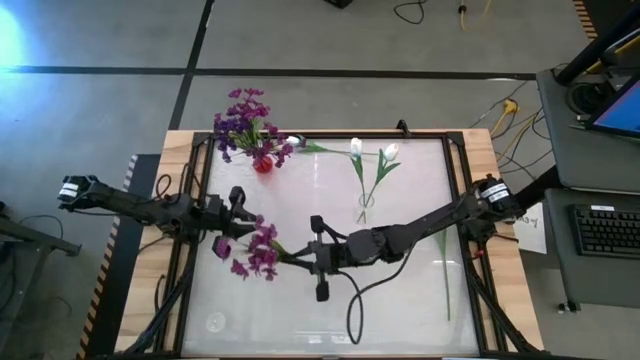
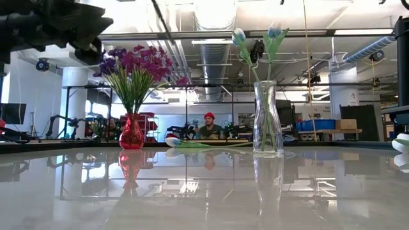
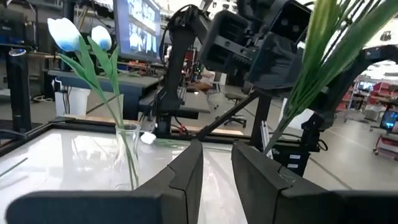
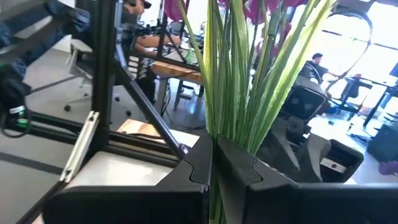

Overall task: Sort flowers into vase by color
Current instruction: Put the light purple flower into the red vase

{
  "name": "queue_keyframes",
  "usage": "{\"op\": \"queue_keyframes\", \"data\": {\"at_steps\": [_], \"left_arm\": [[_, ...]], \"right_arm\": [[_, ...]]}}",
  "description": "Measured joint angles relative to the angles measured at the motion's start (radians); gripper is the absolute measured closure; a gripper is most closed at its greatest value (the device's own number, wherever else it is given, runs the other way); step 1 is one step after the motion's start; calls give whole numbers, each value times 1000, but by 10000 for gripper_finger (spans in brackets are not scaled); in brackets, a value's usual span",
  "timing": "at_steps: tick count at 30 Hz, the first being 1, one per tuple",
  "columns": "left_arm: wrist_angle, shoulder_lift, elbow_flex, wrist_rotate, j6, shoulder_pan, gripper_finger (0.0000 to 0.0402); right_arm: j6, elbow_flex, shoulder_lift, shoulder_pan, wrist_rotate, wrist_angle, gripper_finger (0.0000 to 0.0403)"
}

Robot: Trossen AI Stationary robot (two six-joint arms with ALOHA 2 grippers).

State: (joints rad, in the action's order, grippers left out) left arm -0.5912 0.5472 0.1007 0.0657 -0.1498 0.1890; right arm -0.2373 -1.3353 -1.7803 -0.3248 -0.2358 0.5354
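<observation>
Right gripper (image 1: pixel 300 258) reaching across table (image 1: pixel 400 290) centre, jaws clamping green stalks of purple bunch (image 1: pixel 255 250); blossoms cut off at frame edge in right wrist view. Left gripper (image 1: pixel 240 215) hovering just beside blossoms, jaws parted, gripping nothing. Second purple bunch (image 1: pixel 243 125) standing in red vase (image 1: pixel 263 163) at far left corner. Two white tulips (image 1: pixel 372 150) sitting in clear vase (image 1: pixel 366 208). One white tulip (image 1: pixel 300 144) lying flat between vases; loose stalk (image 1: pixel 444 275) lying near right edge, its head hard making out. No legible writing showing.
</observation>
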Motion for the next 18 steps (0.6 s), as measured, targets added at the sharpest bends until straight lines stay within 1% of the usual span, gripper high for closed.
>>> {"op": "queue_keyframes", "data": {"at_steps": [3, 8, 18], "left_arm": [[-4, 37, 18, 0, 9, 0, 326], [-46, 93, 19, 1, 10, 0, 326], [-125, 165, 19, 2, 10, 0, 326]], "right_arm": [[-3, 13, -12, 4, 0, 32, 394], [-10, 21, -15, 3, 0, 32, 394], [-25, 26, -15, 3, 1, 52, 394]]}}
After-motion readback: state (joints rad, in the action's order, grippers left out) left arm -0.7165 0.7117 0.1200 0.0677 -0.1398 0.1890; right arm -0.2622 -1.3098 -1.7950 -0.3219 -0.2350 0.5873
